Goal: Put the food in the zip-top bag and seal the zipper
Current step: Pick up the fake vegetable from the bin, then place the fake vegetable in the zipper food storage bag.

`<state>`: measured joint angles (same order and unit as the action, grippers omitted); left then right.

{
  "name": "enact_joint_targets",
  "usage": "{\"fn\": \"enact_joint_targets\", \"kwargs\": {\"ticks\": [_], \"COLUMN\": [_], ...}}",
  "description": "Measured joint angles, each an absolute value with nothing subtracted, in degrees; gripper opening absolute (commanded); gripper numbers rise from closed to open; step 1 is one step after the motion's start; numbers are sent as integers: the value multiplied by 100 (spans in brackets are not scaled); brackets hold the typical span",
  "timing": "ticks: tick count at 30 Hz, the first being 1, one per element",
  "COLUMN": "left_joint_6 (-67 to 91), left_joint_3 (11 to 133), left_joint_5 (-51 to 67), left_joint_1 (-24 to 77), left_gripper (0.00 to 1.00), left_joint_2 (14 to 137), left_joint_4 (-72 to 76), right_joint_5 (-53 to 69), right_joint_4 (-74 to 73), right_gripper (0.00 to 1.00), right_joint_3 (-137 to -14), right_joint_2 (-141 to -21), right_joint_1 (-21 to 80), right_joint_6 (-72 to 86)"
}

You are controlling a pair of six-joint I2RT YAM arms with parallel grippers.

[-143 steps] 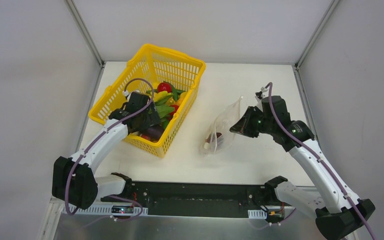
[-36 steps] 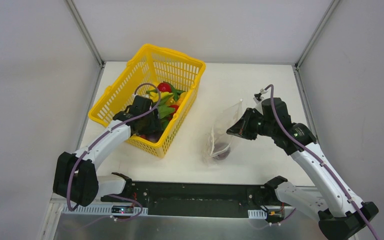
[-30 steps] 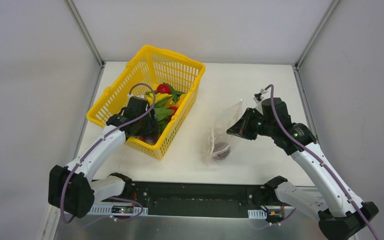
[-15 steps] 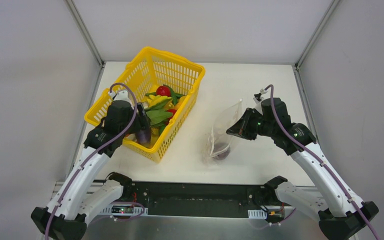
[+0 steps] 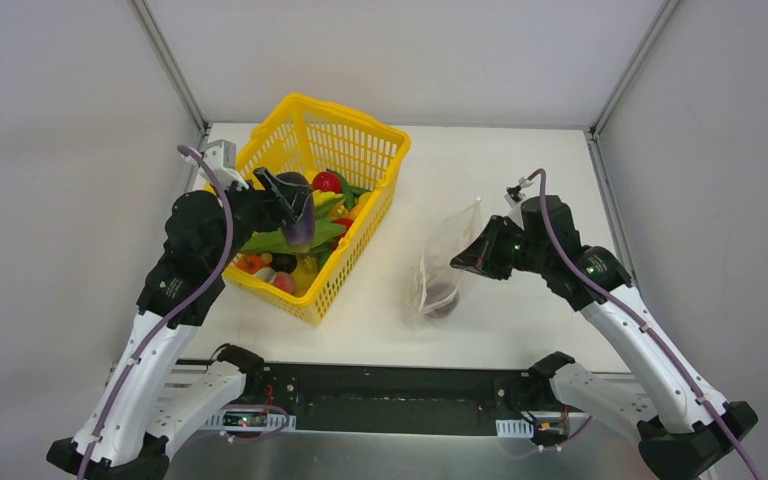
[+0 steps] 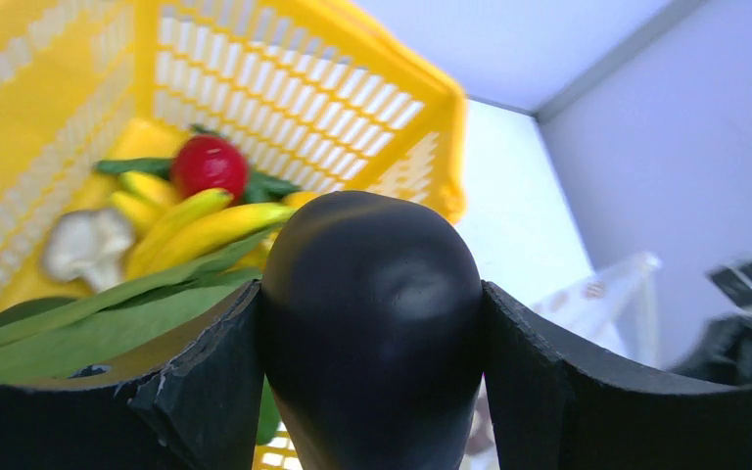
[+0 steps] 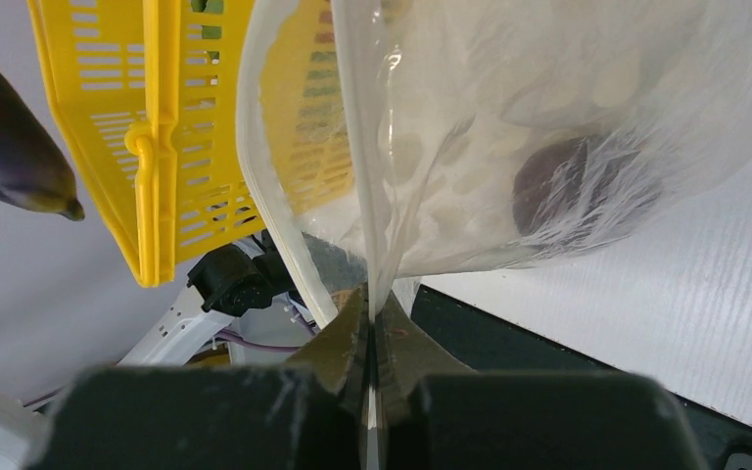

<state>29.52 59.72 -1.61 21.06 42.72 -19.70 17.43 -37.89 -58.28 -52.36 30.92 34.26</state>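
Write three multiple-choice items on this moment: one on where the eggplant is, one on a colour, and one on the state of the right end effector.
1. Where is the eggplant that the left end effector grips?
A. held up over the basket
B. inside the bag
C. lying in the basket

2. What colour is the basket?
A. blue
B. yellow
C. white

3. What state is the right end effector in?
A. open, touching nothing
B. shut on the bag's edge
C. shut on the basket's rim

Answers:
1 A: the top view shows it hanging from the end effector above the basket.
2 B: its mesh walls are yellow in every view.
3 B: the right wrist view shows it pinched on the plastic edge.
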Motion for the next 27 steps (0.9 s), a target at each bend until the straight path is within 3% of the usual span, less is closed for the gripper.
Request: {"fn": "enact_joint_targets", "kwargs": {"ticks": [4,12,19,27], "left_joint_6": [3017,2945,2307,1767], "left_joint_3": [6084,6080,5784,5273], "left_joint_5": [200,596,193,-762], "left_joint_1": [2565,4449,5586,6158], "left_gripper": [5,8,7,5], "left_joint_2": [4392,5236,6313,7170], "left_joint_4": [-1413,637,2515,4016], "right_joint_5": [1743,1747,1765,1806], "right_joint_4": [-3771,-3605,-3494,-3264], "right_gripper": [0,0,0,0], "right_joint_3": [-5826,-5828,-5826,-5822], "right_joint_2": [-5236,-5236,-5175,-5017], "right_joint_1": [3114,3144,3164,3166], "right_joint_6": [3452,3555,3649,3857]}}
